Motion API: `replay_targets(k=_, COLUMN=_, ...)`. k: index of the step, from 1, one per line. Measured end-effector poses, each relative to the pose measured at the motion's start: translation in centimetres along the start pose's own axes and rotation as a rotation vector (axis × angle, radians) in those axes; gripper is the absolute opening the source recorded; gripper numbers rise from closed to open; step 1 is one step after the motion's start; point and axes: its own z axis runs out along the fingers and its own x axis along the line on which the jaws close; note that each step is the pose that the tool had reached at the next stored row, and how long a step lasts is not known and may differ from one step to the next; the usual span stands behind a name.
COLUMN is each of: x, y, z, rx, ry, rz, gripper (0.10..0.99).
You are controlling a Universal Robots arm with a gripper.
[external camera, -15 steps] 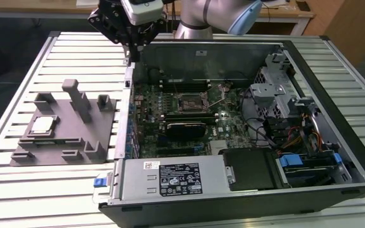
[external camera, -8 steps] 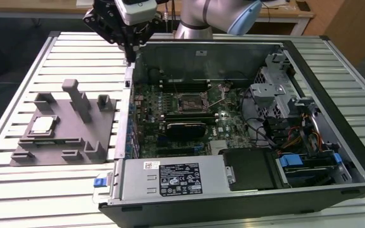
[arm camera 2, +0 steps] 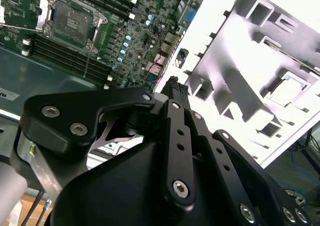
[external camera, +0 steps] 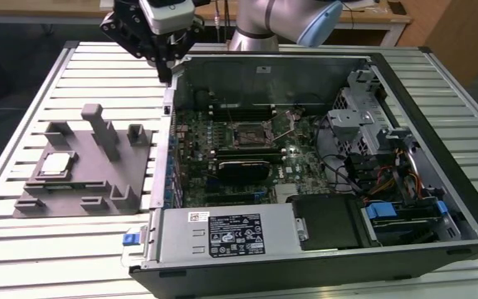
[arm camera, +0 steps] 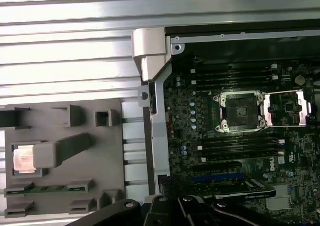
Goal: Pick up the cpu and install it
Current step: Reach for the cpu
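The cpu (external camera: 56, 163), a small pale square chip, lies in a recess of the grey fixture (external camera: 89, 187) on the table, at the exterior view's left. Both wrist views show it too, as the cpu (arm camera: 24, 159) and, very bright, the cpu (arm camera 2: 287, 88). My gripper (external camera: 167, 73) hangs above the far left corner of the open computer case, well apart from the chip. Its fingers (arm camera 2: 174, 88) meet at one tip, shut with nothing held. The motherboard socket (arm camera: 241, 111) sits open, its metal frame (arm camera: 287, 108) flipped aside.
The open computer case (external camera: 438, 205) lies on the slatted table (external camera: 73, 249) and takes up the exterior view's right. It holds a black expansion card (external camera: 243, 167), a drive cage (external camera: 360, 115), cables and a power supply (external camera: 226, 233). Upright posts (external camera: 98, 124) rise from the fixture.
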Motion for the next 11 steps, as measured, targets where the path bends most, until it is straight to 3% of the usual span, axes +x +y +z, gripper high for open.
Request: replay_targets(k=11, x=1.20, y=-0.12, z=0.58, rx=0.000, ry=0.0001, rz=0.000, gripper=0.106)
